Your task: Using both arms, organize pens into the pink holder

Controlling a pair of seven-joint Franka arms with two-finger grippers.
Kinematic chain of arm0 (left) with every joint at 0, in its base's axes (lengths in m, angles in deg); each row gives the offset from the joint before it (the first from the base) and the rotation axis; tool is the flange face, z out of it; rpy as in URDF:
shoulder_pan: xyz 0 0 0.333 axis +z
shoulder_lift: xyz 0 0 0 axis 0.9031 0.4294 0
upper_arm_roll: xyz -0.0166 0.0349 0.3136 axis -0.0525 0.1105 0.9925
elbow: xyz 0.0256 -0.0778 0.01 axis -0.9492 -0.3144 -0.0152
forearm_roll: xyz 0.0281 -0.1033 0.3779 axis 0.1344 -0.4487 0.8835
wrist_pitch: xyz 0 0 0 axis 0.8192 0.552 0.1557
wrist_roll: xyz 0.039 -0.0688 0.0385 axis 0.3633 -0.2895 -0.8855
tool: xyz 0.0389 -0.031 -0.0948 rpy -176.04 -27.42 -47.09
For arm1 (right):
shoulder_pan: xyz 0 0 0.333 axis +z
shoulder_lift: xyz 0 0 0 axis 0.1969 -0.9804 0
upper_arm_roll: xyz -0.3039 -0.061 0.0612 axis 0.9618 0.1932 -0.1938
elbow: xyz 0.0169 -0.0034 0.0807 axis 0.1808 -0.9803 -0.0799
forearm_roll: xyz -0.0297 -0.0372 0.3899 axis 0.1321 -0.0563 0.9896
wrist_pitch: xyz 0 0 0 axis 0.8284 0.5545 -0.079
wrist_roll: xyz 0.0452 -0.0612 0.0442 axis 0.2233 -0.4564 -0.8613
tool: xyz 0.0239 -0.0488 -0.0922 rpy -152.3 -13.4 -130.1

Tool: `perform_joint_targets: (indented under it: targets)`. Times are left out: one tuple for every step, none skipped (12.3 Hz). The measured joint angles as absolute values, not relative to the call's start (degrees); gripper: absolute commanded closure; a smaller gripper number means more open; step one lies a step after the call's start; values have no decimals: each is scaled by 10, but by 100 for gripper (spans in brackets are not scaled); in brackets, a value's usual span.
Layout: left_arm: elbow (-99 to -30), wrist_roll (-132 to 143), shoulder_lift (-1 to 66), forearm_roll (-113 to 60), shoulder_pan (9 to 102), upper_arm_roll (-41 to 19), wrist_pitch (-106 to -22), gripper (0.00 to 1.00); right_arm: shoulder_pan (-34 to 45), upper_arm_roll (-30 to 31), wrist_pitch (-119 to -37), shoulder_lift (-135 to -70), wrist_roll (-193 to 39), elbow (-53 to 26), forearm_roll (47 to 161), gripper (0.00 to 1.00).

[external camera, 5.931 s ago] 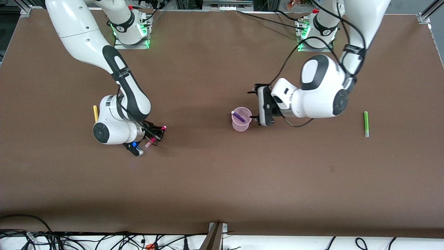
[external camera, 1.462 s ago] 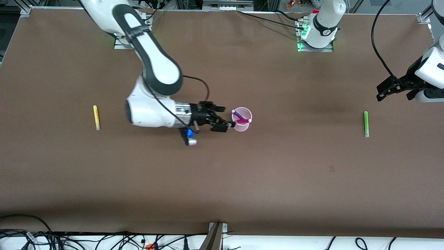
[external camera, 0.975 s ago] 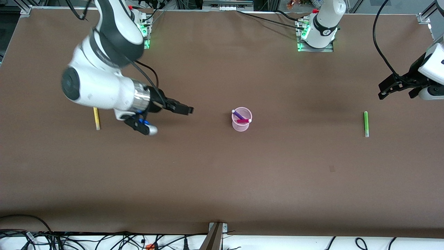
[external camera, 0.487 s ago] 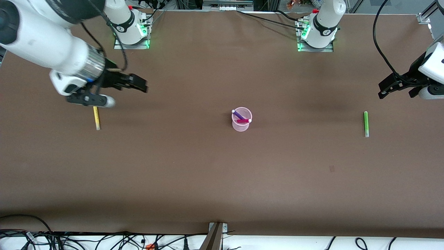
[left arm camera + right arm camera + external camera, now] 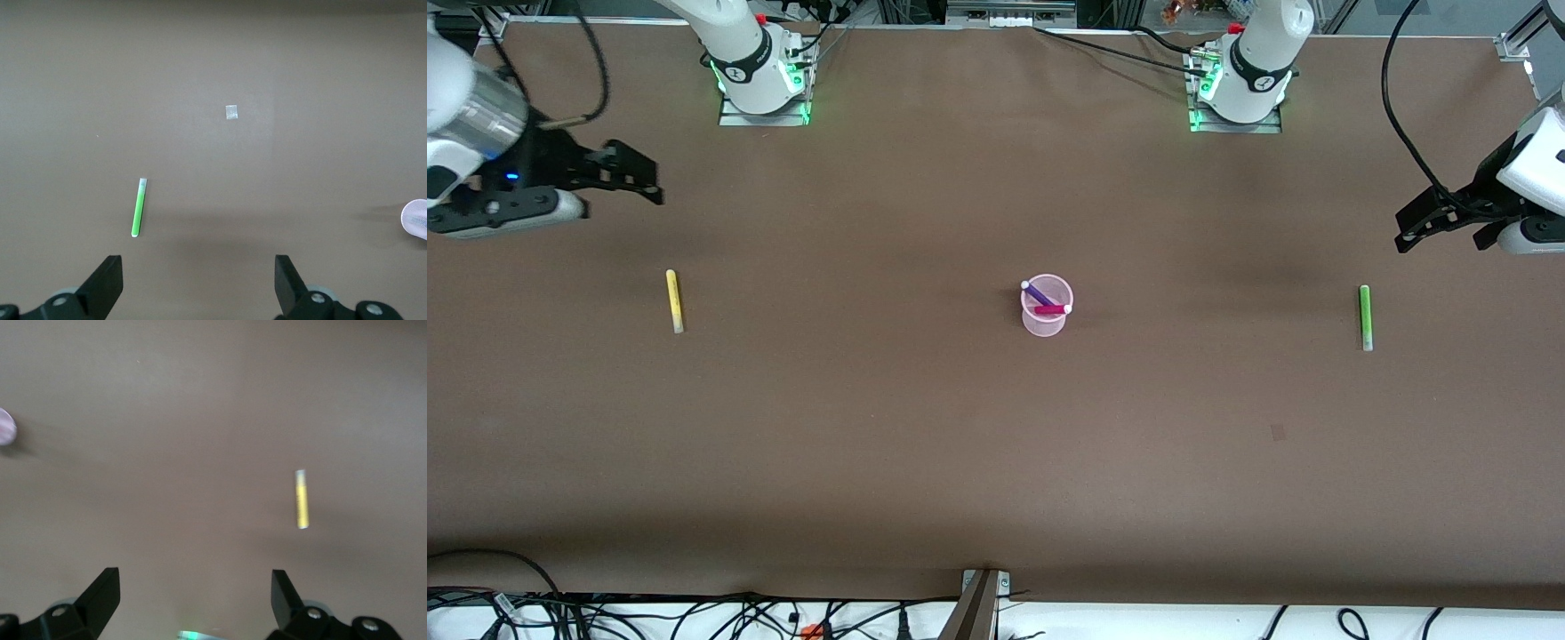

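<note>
My right gripper (image 5: 636,178) has pulled back from the pink holder (image 5: 1047,307) and now hangs in the air over the table (image 5: 925,444) at my right arm's end, fingers spread wide and holding nothing. The magenta-pink pen (image 5: 1051,309) it carried now leans inside the holder, beside the dark purple pen (image 5: 1035,292), whose pale tip pokes over the rim. The holder stands upright around the middle of the table. The yellow pen (image 5: 674,300) lies flat toward my right arm's end, well apart from the holder. The bright green pen (image 5: 1364,316) lies flat toward my left arm's end, equally far out. My left gripper (image 5: 1427,224) waits in the air over the table edge at that end, fingers also spread with nothing between them. A small pale square patch (image 5: 1278,432) sits on the table, nearer the front camera than the green pen.
</note>
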State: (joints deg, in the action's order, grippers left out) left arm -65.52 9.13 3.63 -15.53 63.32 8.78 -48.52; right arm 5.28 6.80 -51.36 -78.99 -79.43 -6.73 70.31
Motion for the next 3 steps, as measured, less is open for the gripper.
perform_joint_targets:
  targets:
    - [-655,91,36,-155,633,87,-485,0,49,68,-515,-792,-808,-66,700,0]
    - [-655,91,36,-155,633,87,-485,0,49,66,-515,-793,-813,-63,699,0]
    - [-655,91,36,-155,633,87,-485,0,49,62,-515,-795,-813,-60,697,0]
